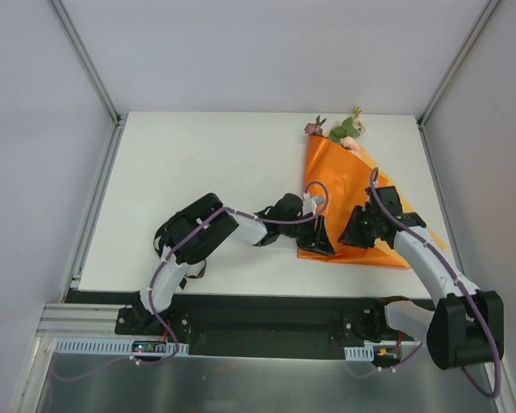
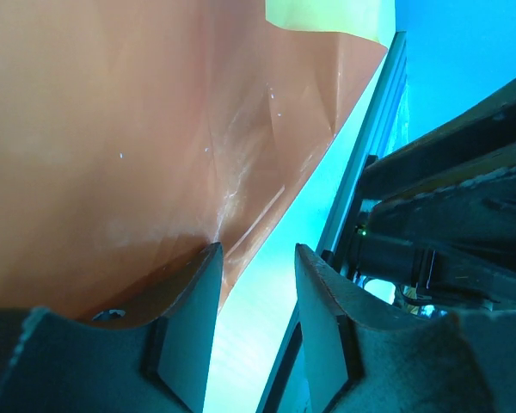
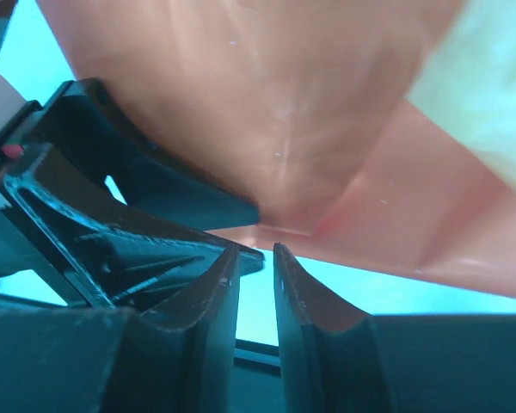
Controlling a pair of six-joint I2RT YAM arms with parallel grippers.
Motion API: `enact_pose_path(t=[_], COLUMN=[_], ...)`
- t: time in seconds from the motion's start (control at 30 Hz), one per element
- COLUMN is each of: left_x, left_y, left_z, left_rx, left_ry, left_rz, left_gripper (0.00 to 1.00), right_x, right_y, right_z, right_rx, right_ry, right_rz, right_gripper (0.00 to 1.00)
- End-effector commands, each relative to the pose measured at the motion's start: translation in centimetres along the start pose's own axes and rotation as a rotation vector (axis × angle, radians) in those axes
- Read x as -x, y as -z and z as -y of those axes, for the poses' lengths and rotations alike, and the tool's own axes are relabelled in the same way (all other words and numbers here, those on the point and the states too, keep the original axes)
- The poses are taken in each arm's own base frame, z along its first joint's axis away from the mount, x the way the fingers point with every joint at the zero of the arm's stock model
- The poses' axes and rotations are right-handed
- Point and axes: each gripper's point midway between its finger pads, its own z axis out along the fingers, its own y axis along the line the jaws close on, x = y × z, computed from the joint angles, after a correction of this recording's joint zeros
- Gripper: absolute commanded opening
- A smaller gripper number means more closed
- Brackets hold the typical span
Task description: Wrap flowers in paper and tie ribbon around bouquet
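The bouquet lies on the right of the table as an orange paper [image 1: 344, 185] cone. The flowers [image 1: 344, 131], pink blooms with green leaves, poke out of its far end. Both grippers sit at the cone's near, lower edge. My left gripper [image 1: 324, 243] is open with only table between its fingers [image 2: 193, 292]; the paper [image 2: 112, 129] edge lies against its left finger. My right gripper [image 1: 354, 237] stands slightly open, its narrow gap [image 3: 256, 254] empty, and the paper [image 3: 284, 103] fold lies just beyond the tips. The ribbon lies on the left of the table, partly under my left arm.
The white table [image 1: 198, 189] stretches to the left of the bouquet. Metal frame posts [image 1: 86, 60] rise at the back corners. The black base rail [image 1: 267, 318] runs along the near edge. In the right wrist view the left gripper's dark body [image 3: 112, 172] is close by.
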Motion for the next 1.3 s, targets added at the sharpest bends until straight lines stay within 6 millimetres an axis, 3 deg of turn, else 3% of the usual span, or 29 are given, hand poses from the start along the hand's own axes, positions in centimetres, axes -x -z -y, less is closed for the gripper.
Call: enact_pose_path(t=[0.0,0.17,0.27,0.4,0.63,0.9,1.13,1.27], left_x=[0.8,1.0,1.6,3.3,6.6,7.7,7.6,7.6], left_y=[1.0,2.2,3.4,4.6,5.2,5.0,5.6,5.7], left_z=[1.2,3.3,4.4,4.2,2.0,-2.5,-4.2,-4.2], left_rx=[-0.041,-0.089,-0.104,-0.101,-0.095,-0.034,-0.011,-0.019], left_ry=[-0.031,-0.094,-0.130,-0.131,-0.084,-0.007,0.017,0.014], left_rz=[0.019,0.028,0.053,0.091,0.141,0.165,0.178,0.180], left_gripper=[0.39,0.41,0.44,0.45,0.32,0.22,0.19,0.18], right_x=[-0.1,-1.1,-2.3,-2.6,-2.2,-2.2,-1.4,-2.0], right_y=[-1.5,-4.0,-4.9,-5.1,-4.9,-5.8,-4.4,-6.0], right_z=[-2.8,-0.9,-0.8,-1.5,-2.3,-2.5,-7.4,-8.8], right_rx=[0.077,-0.005,0.007,0.049,0.065,0.058,0.164,0.194], right_ry=[0.027,-0.002,0.000,0.029,0.067,0.069,0.174,0.157], right_rz=[-0.084,-0.113,-0.162,-0.165,-0.159,-0.184,-0.128,-0.155], right_gripper=[0.22,0.16,0.16,0.17,0.18,0.19,0.21,0.20])
